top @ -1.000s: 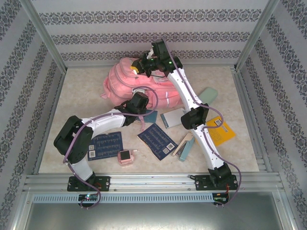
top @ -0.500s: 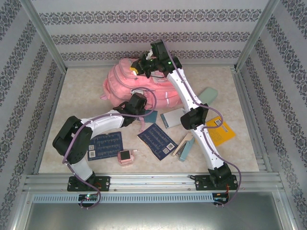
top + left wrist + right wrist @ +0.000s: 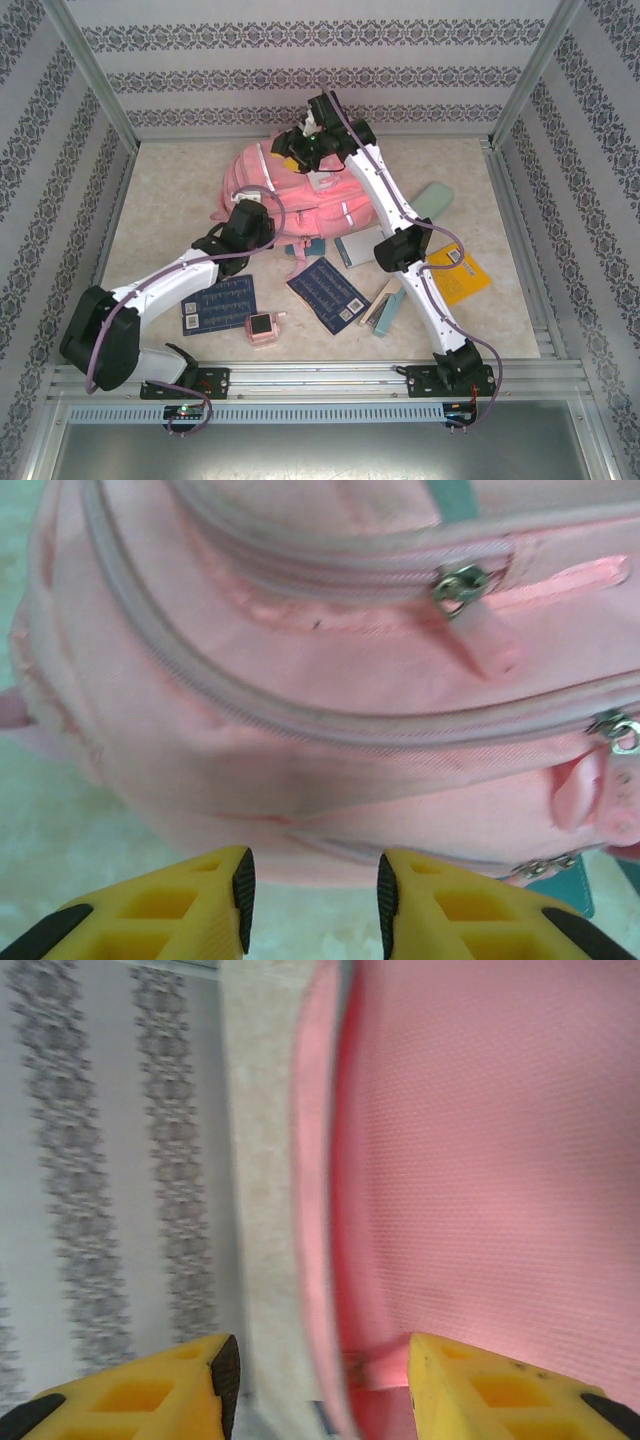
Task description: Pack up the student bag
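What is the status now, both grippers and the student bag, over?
Left gripper open, empty, beside the student bag. Right gripper open at the bag's far edge. Front zippers look shut. Books on table, unpacked.

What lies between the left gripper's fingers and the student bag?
Nothing separates left gripper and student bag, in the left wrist view.

1 bag point(image 3: 320, 205). 2 arms point(image 3: 160, 285) point(image 3: 372, 178). 2 grippers point(image 3: 312, 885) point(image 3: 315, 1370), 2 yellow fingers each. 2 blue sheets point(image 3: 220, 303) point(image 3: 328, 293). 1 pink gadget point(image 3: 263, 328). 1 yellow booklet point(image 3: 462, 280). 1 grey notebook point(image 3: 355, 248). 1 green case point(image 3: 433, 200). 1 teal item point(image 3: 300, 247). 1 tan-green block point(image 3: 385, 305). Zip pulls point(image 3: 460, 583), left wrist view: 2 clear, third blurred.
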Motion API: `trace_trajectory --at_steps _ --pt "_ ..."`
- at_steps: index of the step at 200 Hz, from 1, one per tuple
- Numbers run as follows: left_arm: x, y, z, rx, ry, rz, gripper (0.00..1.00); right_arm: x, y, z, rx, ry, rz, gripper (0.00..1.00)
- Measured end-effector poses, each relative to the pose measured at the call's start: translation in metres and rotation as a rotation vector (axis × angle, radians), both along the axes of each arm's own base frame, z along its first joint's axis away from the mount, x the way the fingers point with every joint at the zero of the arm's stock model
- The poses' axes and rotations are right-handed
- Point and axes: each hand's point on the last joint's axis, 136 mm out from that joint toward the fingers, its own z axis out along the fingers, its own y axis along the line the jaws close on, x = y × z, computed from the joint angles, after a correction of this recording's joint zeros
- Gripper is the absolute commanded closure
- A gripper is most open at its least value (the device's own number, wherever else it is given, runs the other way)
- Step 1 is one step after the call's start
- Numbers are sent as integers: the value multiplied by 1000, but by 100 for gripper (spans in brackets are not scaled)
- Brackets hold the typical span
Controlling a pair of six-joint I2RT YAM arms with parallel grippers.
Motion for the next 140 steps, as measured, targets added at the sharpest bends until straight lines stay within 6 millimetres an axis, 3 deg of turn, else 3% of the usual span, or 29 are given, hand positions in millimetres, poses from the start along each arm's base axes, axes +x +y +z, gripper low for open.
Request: trace_trajectory --at_steps 20,40,105,140 --pt "-8 2 -4 -17 28 -1 60 -1 -24 -18 -176 -52 -5 62" --pt "-14 -1 -7 -46 54 -14 59 -8 -49 -18 -330 -98 -9 65" --pt "-22 -20 -24 -164 144 -39 58 -38 -101 40 -682 -313 -18 66" --pt "-24 -18 -27 -165 157 -28 57 -45 -135 52 -893 -354 -38 63"
